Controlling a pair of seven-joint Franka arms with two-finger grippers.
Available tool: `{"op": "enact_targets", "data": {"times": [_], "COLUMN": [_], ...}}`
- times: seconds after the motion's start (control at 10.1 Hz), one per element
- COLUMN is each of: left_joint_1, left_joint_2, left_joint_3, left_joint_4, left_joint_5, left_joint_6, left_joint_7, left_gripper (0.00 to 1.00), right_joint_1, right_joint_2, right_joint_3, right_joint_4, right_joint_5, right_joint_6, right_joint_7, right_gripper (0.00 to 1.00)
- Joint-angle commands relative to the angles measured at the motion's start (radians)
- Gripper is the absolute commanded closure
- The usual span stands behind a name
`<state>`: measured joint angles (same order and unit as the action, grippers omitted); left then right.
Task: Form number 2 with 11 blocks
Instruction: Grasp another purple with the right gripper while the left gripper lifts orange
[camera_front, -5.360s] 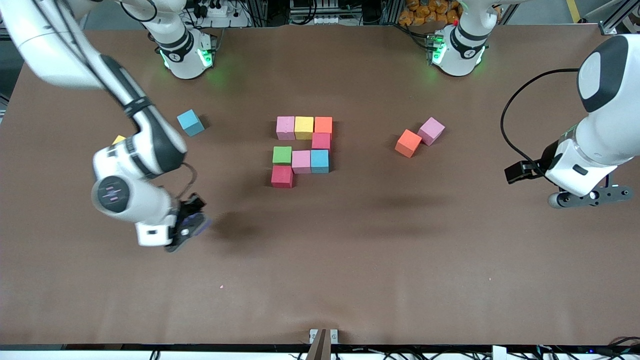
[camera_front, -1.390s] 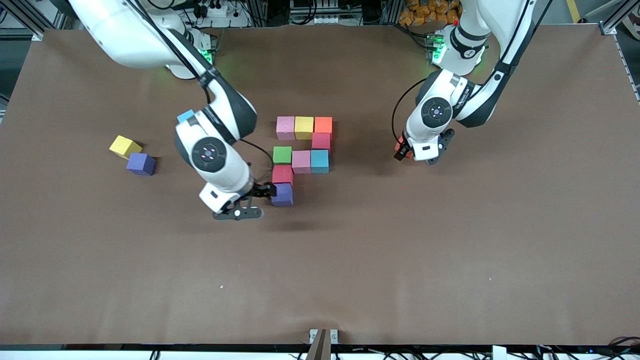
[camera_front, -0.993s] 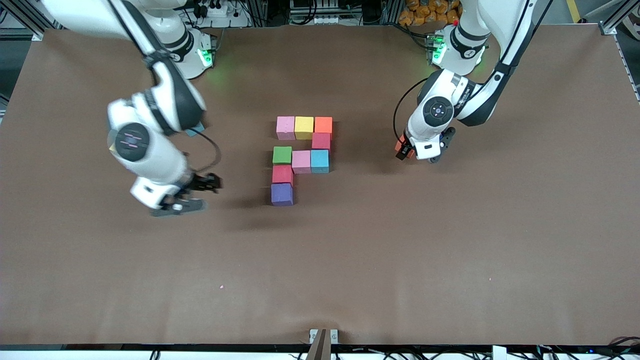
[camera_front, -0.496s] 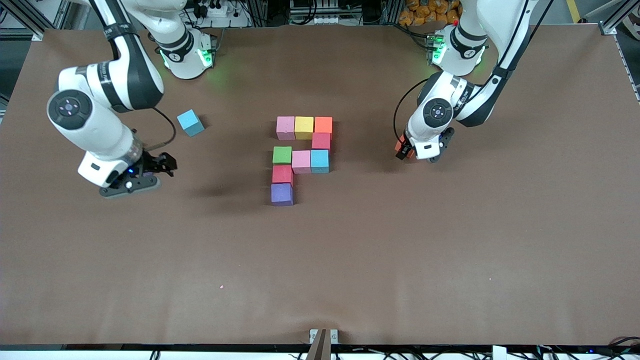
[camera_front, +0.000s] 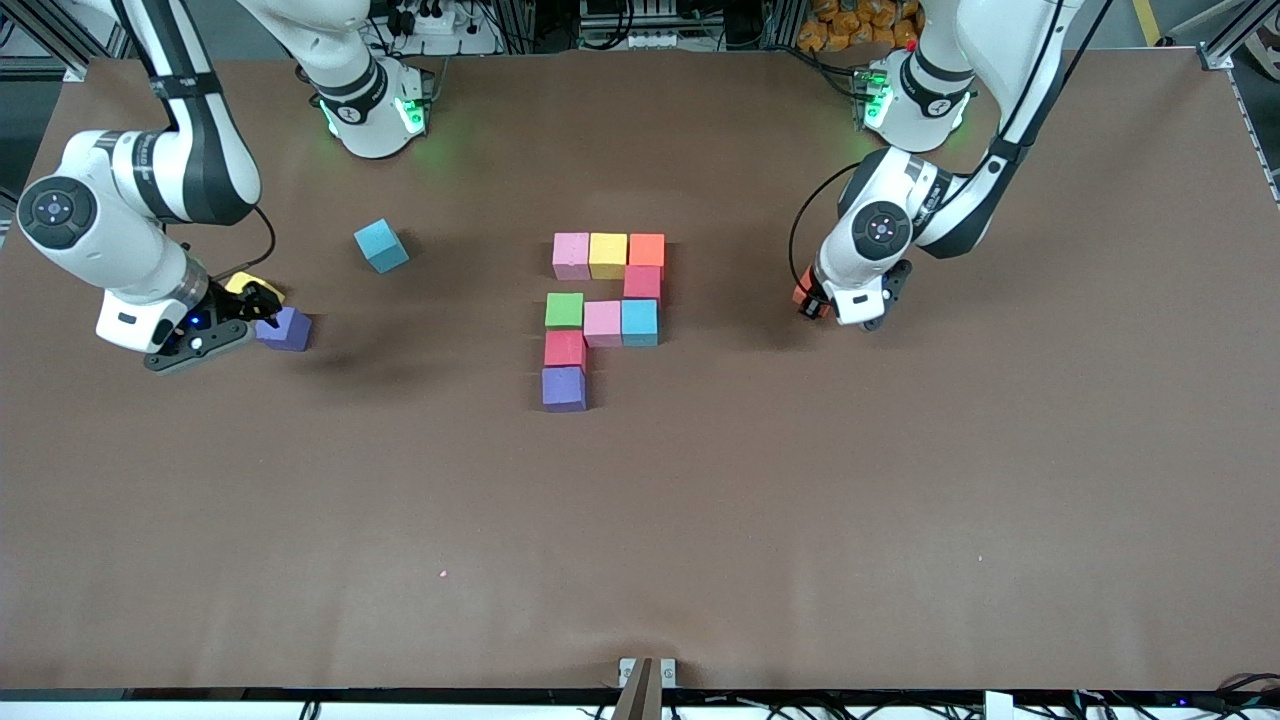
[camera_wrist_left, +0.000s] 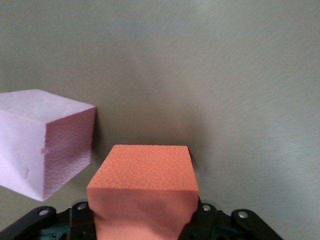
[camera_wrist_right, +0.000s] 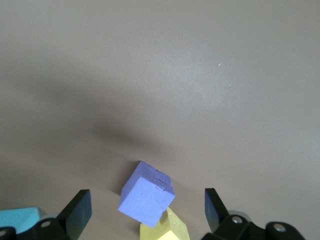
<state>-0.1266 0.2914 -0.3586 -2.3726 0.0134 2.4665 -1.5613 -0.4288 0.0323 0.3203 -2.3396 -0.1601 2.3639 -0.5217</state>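
Observation:
The unfinished number 2 (camera_front: 603, 322) is made of several blocks edge to edge at mid-table, and a purple block (camera_front: 565, 388) is its part nearest the front camera. My left gripper (camera_front: 815, 303) (camera_wrist_left: 142, 225) is shut on an orange block (camera_front: 803, 296) (camera_wrist_left: 145, 187), low at the table. A pink block (camera_wrist_left: 45, 140) stands right beside it, hidden under the arm in the front view. My right gripper (camera_front: 262, 306) (camera_wrist_right: 146, 212) hangs open over a loose purple block (camera_front: 288, 329) (camera_wrist_right: 147, 197), which touches a yellow block (camera_front: 243, 283) (camera_wrist_right: 165, 230).
A loose blue block (camera_front: 381, 245) (camera_wrist_right: 17, 216) lies between the right arm's base (camera_front: 368, 105) and the purple and yellow pair. The brown table (camera_front: 700, 520) stretches wide toward the front camera.
My right arm has left the purple block at the figure and swung to its own end of the table, over the purple and yellow pair. My left gripper has closed on the orange block.

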Motion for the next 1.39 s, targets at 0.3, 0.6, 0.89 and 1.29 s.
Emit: {"op": "enact_targets", "data": {"times": [0.3, 0.6, 0.89, 1.29], "left_joint_1": [-0.008, -0.054, -0.113, -0.125], "left_joint_2": [0.110, 0.211, 0.299, 0.313], "left_joint_3": [-0.003, -0.003, -0.003, -0.002], "left_joint_4": [0.347, 0.571, 0.731, 0.774], "left_joint_5": [0.025, 0.025, 0.025, 0.017], "left_joint_6": [-0.142, -0.254, -0.284, -0.305], "left_joint_7": [-0.218, -0.342, -0.452, -0.476], "left_gripper": [0.82, 0.82, 0.82, 0.82], "right_joint_1": [-0.109, -0.103, -0.114, -0.154], "right_joint_2": [0.176, 0.198, 0.178, 0.178], "right_joint_3": [0.003, 0.005, 0.031, 0.031], "right_joint_4": [-0.118, -0.116, -0.083, -0.086], "right_joint_5": [0.022, 0.011, 0.013, 0.017], "right_joint_6": [0.256, 0.224, 0.101, 0.179], "right_joint_7": [-0.374, -0.585, -0.657, -1.007], "right_gripper": [0.00, 0.00, 0.00, 0.00]}}
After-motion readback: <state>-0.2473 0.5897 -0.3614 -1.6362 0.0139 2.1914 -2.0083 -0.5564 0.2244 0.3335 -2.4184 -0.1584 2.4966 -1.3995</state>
